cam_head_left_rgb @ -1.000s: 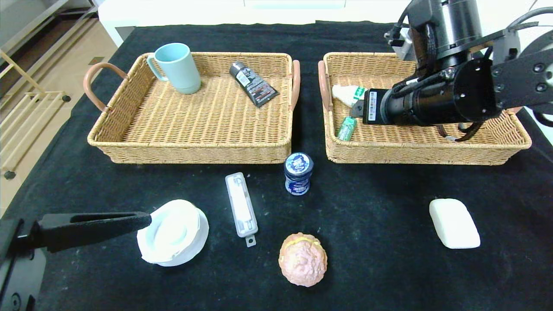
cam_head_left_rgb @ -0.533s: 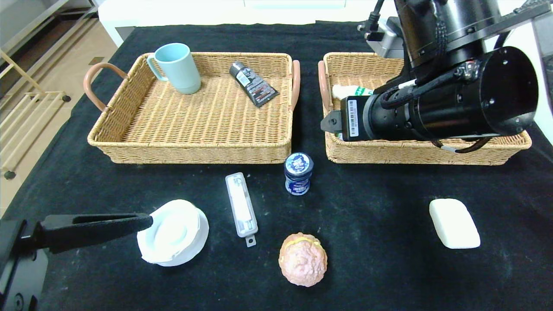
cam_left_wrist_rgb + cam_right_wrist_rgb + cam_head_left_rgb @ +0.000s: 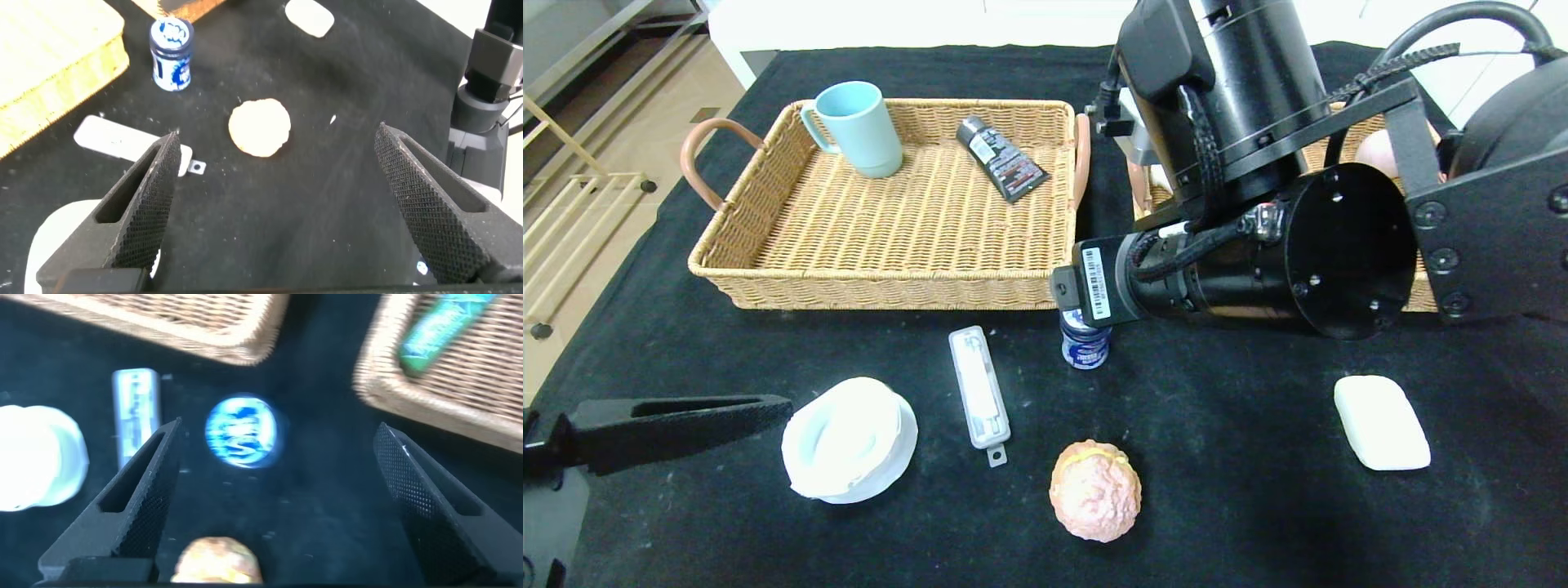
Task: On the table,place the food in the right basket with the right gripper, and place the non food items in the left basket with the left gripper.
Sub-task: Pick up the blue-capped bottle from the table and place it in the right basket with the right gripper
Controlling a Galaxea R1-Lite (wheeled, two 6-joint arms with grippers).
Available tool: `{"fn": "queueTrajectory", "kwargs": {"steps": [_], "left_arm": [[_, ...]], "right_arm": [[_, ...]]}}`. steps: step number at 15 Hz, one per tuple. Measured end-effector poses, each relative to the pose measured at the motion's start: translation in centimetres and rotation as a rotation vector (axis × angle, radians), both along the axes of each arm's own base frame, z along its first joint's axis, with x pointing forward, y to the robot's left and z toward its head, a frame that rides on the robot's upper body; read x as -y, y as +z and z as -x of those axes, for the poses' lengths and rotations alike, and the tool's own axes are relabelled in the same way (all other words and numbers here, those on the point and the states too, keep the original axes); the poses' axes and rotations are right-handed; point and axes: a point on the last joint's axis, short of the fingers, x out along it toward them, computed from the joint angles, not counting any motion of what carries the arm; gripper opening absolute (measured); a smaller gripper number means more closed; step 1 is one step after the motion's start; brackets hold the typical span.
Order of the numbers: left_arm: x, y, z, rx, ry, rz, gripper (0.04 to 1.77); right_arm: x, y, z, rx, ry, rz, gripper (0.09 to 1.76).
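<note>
Nearest me, at about seven o'clock on the table (image 3: 1241, 457), my left gripper (image 3: 776, 412) is low with its jaws spread wide and nothing between them, its tip just beside the round white dish (image 3: 849, 439). I judge it is drawing away to the left from the dish. At six o'clock sits the pinkish bun-like ball (image 3: 1095, 490), at four o'clock the white soap-like block (image 3: 1380, 422), and beside the dish lies the long white case (image 3: 978, 394) — all loose on the cloth, none sorted.

Toward the centre, the small blue jar (image 3: 1084, 349) stands upright just in front of the gap between the baskets. My right gripper (image 3: 274, 506) hangs over it, jaws fully apart and holding nothing; in the right wrist view the jar's lid shows between the two fingers, so I read this as lining up for a grasp on the next food item.

Farther off, at eleven o'clock, the left basket (image 3: 768, 278) holds a blue mug (image 3: 858, 126) and a dark tube (image 3: 1001, 158). The right basket (image 3: 1419, 292) at one o'clock is almost wholly hidden behind the right arm — only bits of rim, inside and contents show from the head camera. The wrist view catches the green gum pack (image 3: 437, 331) lying inside it. The jar's lid is also covered by the wrist in the head view, and I cannot make out an orange anywhere.
</note>
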Motion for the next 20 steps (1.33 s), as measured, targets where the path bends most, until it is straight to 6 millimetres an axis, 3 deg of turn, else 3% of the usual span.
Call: {"fn": "queueTrajectory", "kwargs": {"steps": [9,20], "left_arm": [[-0.8,0.7,1.2,0.055,0.000,0.025,1.72],[-0.9,0.8,1.3,0.060,0.000,0.029,1.72]], "right_arm": [[-3.2,-2.8,-1.8,0.006,-0.024,0.012,1.70],[-3.7,-5.7,-4.2,-0.038,-0.072,0.054,1.70]]}}
